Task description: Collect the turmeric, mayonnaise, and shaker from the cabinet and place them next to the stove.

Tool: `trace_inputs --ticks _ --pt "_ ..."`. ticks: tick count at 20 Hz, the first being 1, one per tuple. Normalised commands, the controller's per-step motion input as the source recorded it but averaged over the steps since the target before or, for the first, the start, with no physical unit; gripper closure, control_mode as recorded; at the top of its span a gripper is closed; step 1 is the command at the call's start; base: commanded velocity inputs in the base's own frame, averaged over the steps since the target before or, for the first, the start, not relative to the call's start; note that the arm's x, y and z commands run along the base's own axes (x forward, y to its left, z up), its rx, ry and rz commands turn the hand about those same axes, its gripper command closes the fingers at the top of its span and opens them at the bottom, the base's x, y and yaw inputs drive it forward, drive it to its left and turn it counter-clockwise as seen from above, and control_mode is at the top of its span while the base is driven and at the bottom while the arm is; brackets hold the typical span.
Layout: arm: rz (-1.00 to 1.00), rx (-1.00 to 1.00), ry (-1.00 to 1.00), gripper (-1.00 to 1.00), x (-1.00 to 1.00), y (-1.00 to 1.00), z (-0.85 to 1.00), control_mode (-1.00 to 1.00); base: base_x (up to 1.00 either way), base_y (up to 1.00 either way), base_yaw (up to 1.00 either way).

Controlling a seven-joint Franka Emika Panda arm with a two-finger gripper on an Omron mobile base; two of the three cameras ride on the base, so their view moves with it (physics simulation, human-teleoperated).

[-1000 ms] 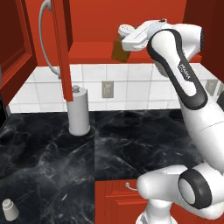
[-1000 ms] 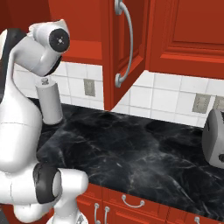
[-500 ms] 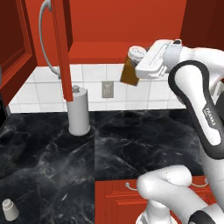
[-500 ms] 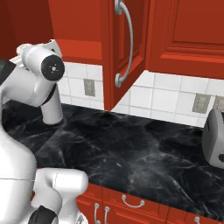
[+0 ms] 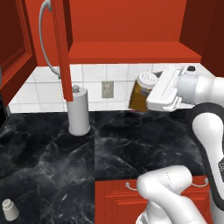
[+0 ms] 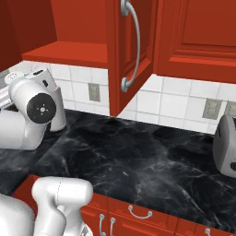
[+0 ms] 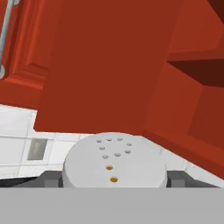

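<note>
My gripper (image 5: 148, 94) is shut on the turmeric (image 5: 141, 92), an amber-brown jar with a white perforated lid. The jar hangs tilted above the black counter, below and in front of the cabinet (image 5: 131, 51) shelf. In the hand view the turmeric lid (image 7: 114, 164) sits between my dark fingertips (image 7: 49, 178). The shaker (image 5: 9, 209), small and pale, stands at the counter's near left corner. The mayonnaise and the stove are out of view.
A white paper-towel cylinder (image 5: 78, 113) stands against the tiled wall, under the open red cabinet door (image 5: 62, 43) with its curved silver handle (image 6: 131, 41). A toaster (image 6: 226, 146) sits at the far right. The black marble counter (image 5: 109, 148) stretches beneath the arm.
The arm has carried the turmeric out of the cabinet, down and to the right, from shelf height to below the shelf's front edge. The grip has stayed the same.
</note>
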Motion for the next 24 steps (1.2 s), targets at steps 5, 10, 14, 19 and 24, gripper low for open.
trace_inputs --ticks 5,10,14,19,24 --pt "0.00 0.00 0.00 1.00 -0.71 -0.17 -0.48 -1.00 0.00 0.00 0.00" --pt "0.04 -0.01 0.03 1.00 -0.38 0.00 -0.52 -1.00 0.00 0.00 0.00" --pt "0.05 0.00 0.01 1.00 -0.34 0.00 -0.40 -1.00 0.00 0.00 0.00" --pt "0.02 0.00 0.00 1.00 -0.42 -0.04 -0.21 -1.00 0.00 0.00 0.00" --pt "0.00 0.00 0.00 1.00 -0.12 -0.04 -0.03 1.00 -0.57 -0.31 0.00"
